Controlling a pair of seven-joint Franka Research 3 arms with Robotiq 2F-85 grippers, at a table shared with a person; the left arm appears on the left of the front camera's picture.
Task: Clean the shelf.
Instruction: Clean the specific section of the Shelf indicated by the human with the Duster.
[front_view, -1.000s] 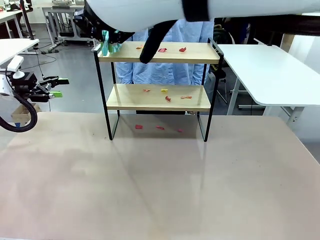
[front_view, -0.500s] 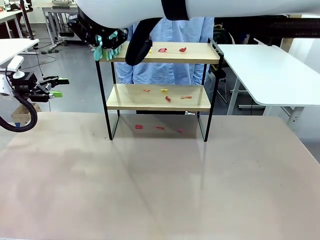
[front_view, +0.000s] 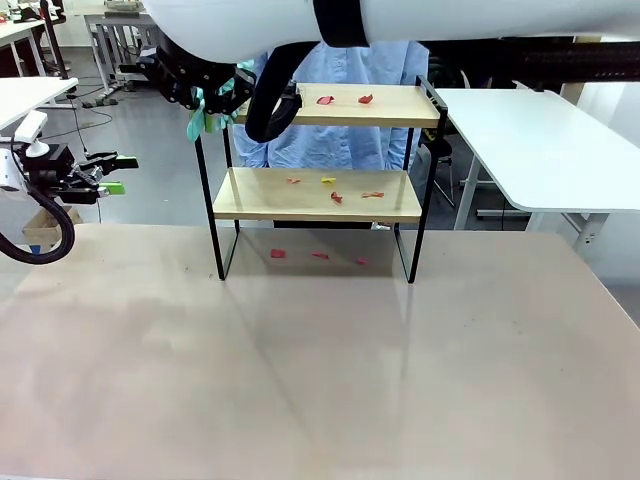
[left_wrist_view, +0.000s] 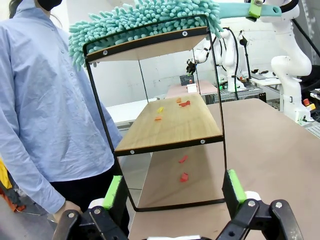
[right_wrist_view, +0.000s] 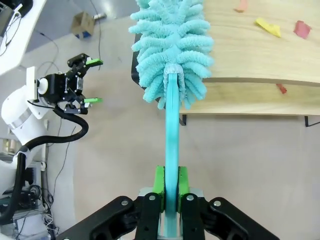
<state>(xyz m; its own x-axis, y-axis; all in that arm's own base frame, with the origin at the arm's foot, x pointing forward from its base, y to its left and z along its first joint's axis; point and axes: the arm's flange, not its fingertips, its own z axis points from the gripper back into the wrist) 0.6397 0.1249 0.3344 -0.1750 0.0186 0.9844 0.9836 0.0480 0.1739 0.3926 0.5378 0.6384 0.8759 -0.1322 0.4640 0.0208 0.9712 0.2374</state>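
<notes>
Front view: the shelf stands upright at upper centre of the frame, at the far part of the tan table. A person in a blue shirt stands right behind it.

The white right arm crosses the top of the frame. The right gripper is at upper left, by the left end of the shelf's top board. Right wrist view: right gripper at bottom centre, green pads pressed on the teal handle of a fluffy teal duster. The duster head sits over the corner of the top board, half past the edge. Left wrist view: the duster runs along the top rail; it probably touches the board, but that's hard to tell.

The left gripper is at mid left of the front view, beside the table and well apart from the shelf. Left wrist view: left gripper at the bottom edge, fingers spread wide, nothing between them, facing the shelf end-on.

Red scraps lie on the top board right of the duster. Red and yellow scraps lie on the lower board. More red scraps lie on the table under the shelf.
</notes>
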